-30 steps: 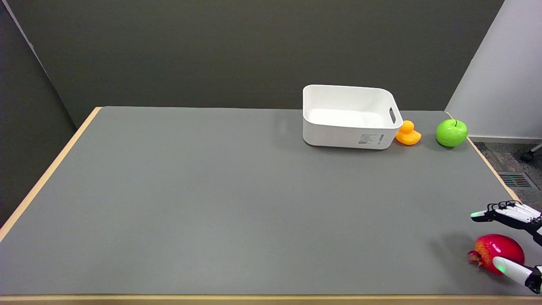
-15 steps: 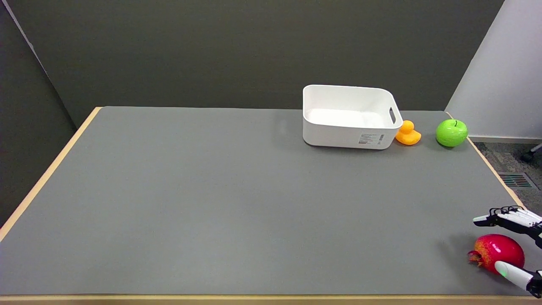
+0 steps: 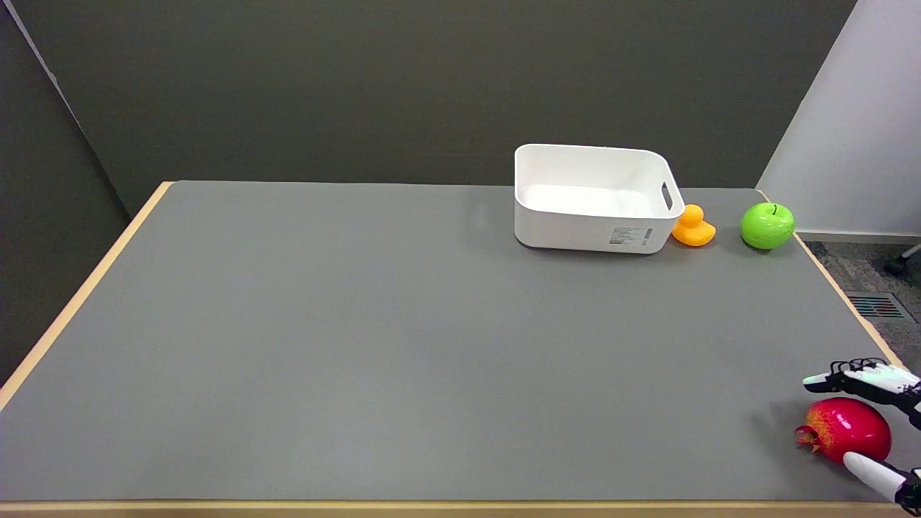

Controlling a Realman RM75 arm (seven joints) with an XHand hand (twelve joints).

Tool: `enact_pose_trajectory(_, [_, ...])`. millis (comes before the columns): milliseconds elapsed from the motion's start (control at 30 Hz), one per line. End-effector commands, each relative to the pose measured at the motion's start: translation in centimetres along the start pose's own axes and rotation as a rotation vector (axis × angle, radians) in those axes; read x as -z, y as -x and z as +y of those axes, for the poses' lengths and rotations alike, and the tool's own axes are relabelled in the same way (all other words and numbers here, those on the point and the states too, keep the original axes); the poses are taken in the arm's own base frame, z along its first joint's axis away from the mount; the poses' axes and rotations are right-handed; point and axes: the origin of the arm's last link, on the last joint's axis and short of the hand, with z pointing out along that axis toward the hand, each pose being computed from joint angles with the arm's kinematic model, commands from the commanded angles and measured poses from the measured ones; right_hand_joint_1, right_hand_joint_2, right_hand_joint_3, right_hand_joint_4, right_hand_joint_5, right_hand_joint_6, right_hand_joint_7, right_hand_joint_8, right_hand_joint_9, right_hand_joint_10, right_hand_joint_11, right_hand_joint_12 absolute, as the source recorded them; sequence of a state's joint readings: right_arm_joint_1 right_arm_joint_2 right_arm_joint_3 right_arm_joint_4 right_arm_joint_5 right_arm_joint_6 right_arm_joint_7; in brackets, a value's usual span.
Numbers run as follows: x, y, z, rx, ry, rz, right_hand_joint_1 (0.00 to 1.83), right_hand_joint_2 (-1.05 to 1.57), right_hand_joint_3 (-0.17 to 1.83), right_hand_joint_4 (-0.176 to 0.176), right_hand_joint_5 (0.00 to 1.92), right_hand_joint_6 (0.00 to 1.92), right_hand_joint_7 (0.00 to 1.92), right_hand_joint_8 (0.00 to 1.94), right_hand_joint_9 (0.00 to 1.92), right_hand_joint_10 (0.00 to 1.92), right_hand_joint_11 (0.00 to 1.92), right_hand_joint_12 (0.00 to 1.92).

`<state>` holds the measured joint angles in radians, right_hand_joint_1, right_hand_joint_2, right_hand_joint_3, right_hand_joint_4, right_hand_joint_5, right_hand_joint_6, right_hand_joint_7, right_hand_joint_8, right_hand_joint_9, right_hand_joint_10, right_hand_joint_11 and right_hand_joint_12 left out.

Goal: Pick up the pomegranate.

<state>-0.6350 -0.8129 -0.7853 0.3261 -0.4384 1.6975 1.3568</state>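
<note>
The red pomegranate (image 3: 846, 429) lies on the grey table (image 3: 403, 338) near its front right corner, its crown pointing left. My right hand (image 3: 881, 424) reaches in from the lower right edge, mostly cut off by the frame. Its upper fingers (image 3: 860, 379) hang just over the fruit's far side, and its thumb (image 3: 872, 473) sits at the fruit's near side. The fingers are spread around the pomegranate; I cannot tell whether they touch it. The fruit rests on the table.
A white bin (image 3: 593, 198) stands at the back right. Beside it are an orange rubber duck (image 3: 693, 226) and a green apple (image 3: 768, 225) close to the right edge. The table's front edge runs just below the pomegranate.
My right hand has drawn back to the right and lowered; the upper fingers have come down toward the pomegranate's top and the thumb has slid lower right. The pomegranate has not moved.
</note>
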Motion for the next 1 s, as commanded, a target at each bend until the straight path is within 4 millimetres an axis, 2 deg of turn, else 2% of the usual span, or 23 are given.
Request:
enact_pose_trajectory(33, [-0.5,0.3,0.0,0.046,-0.029,-0.045,0.65,0.61,0.90,0.048,0.33,0.59,0.42,0.44,0.24,0.83,0.13,1.32])
enact_pose_trajectory(367, [-1.1,0.2,-0.5,0.049,-0.066,0.014,0.83,0.63,0.95,0.056,0.35,0.65,0.46,0.47,0.33,0.90,0.20,1.37])
enact_pose_trajectory(433, [-1.3,0.2,-0.7,0.040,-0.082,0.044,0.90,0.67,0.94,0.073,0.41,0.83,0.52,0.55,0.42,0.98,0.26,1.42])
enact_pose_trajectory(500, [-1.4,0.3,-0.8,0.034,-0.086,0.055,0.93,0.68,0.94,0.081,0.43,0.89,0.54,0.58,0.45,1.01,0.28,1.44])
enact_pose_trajectory(567, [-1.5,0.3,-0.8,0.032,-0.088,0.062,0.96,0.72,0.92,0.096,0.47,1.02,0.61,0.74,0.53,1.08,0.34,1.50])
enact_pose_trajectory(767, [-1.9,0.4,-0.6,0.036,-0.074,0.072,1.02,0.79,0.94,0.105,0.51,1.13,0.68,0.91,0.62,1.20,0.40,1.55])
enact_pose_trajectory(800, [-1.9,0.4,-0.7,0.031,-0.087,0.077,1.04,0.84,0.85,0.085,0.51,1.19,0.70,0.97,0.63,1.21,0.41,1.56])
enact_pose_trajectory(867, [-2.0,0.3,-0.8,0.029,-0.094,0.080,1.14,1.18,0.20,-0.060,0.56,1.61,0.81,1.32,0.69,1.26,0.44,1.61])
enact_pose_trajectory(900, [-2.1,0.3,-0.8,0.030,-0.095,0.083,1.15,1.19,0.19,-0.059,0.56,1.61,0.81,1.32,0.69,1.26,0.44,1.61])
enact_pose_trajectory(933, [-0.9,-0.7,-3.5,-0.041,-0.272,0.086,1.15,1.20,0.17,-0.058,0.56,1.61,0.81,1.32,0.70,1.26,0.45,1.61])
enact_pose_trajectory(967, [-2.0,0.1,-1.4,0.015,-0.137,0.089,1.15,1.18,0.20,-0.062,0.57,1.60,0.83,1.31,0.72,1.27,0.47,1.61])
enact_pose_trajectory(1000, [-2.4,0.3,-0.8,0.031,-0.099,0.090,1.16,1.16,0.22,-0.066,0.57,1.59,0.84,1.31,0.74,1.29,0.48,1.61])
